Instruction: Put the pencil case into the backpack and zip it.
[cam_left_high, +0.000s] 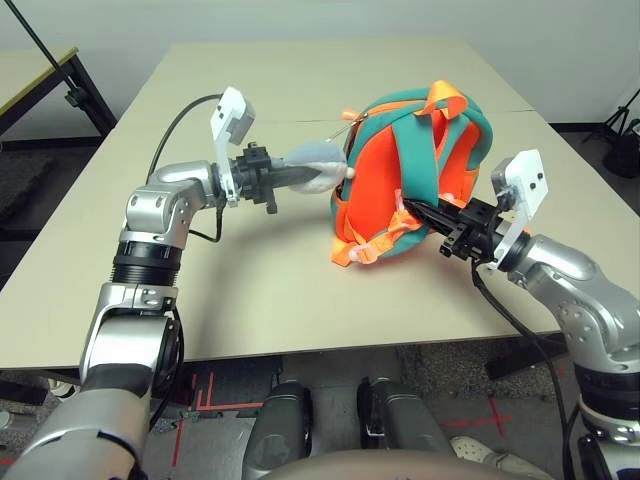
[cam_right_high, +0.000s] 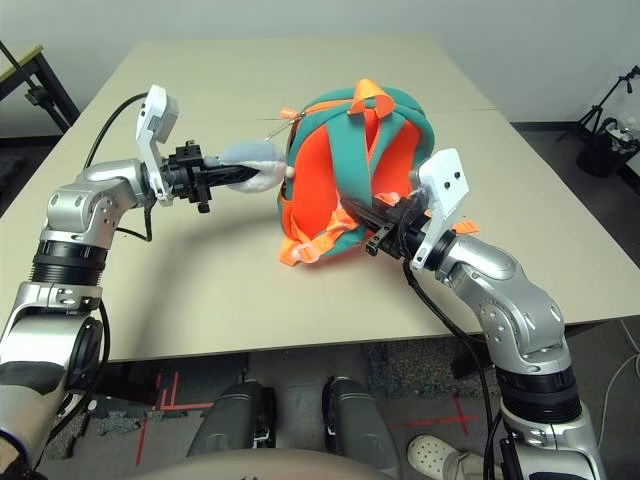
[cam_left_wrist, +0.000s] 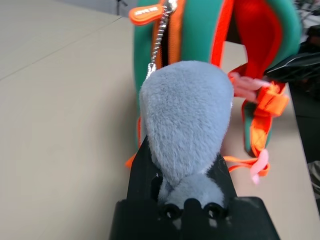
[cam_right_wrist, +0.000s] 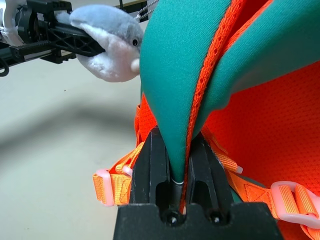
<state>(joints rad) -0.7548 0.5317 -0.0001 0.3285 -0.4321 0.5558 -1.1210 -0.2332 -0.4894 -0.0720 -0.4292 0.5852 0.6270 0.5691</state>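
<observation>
We brace the backpack (cam_left_high: 405, 180) upright: left jaws (cam_left_high: 300, 176) pinching its plush toy (cam_left_high: 322, 165), right jaws (cam_right_wrist: 175, 165) pinching a teal strap (cam_right_wrist: 172, 100).

Bright even overhead light; soft shadows on table (cam_left_high: 260, 300); sharp focus.

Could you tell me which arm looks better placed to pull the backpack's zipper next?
Probably left. The left gripper is shut on the plush toy chained to the zipper pull, while the right gripper is clamped on a teal strap, steadying the backpack.
</observation>
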